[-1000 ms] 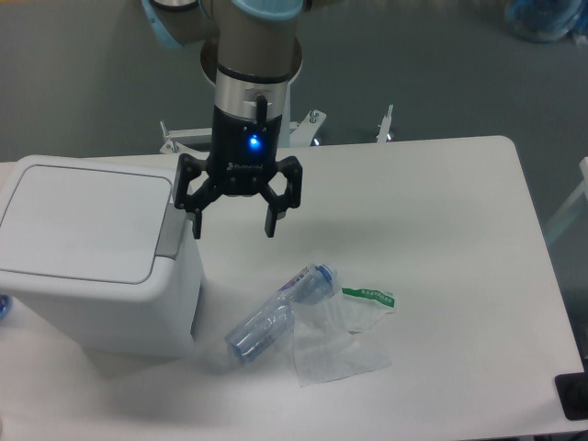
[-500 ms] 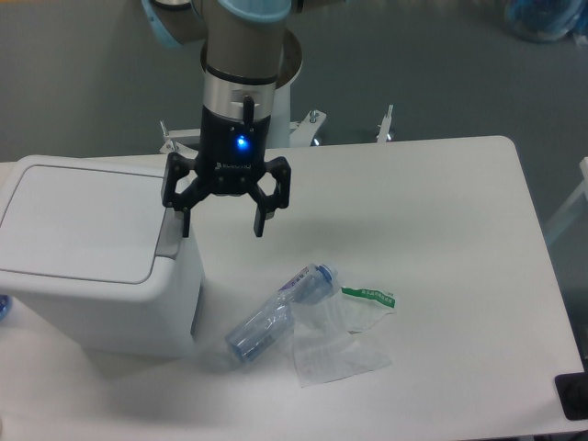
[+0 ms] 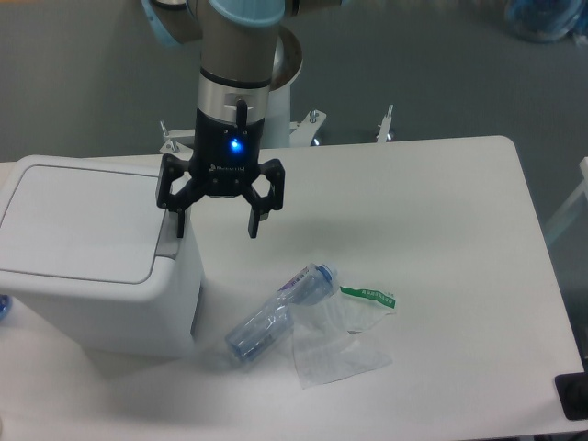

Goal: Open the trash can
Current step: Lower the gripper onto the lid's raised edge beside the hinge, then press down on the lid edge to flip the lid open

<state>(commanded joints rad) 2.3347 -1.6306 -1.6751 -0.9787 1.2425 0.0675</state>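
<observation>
Two fingers spread wide: your gripper (image 3: 215,229) hangs at the trash can (image 3: 96,257)'s right edge w/ lid shut. Miss the button strip (image 3: 168,242), it'll likely jam.

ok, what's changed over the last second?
The end effector, open and empty, moved left in the picture, toward the trash can; one fingertip now sits over its right edge by the grey strip. Nothing was grasped or released. The lid is shut as before, and the bottle and plastic wrapper haven't moved.
</observation>
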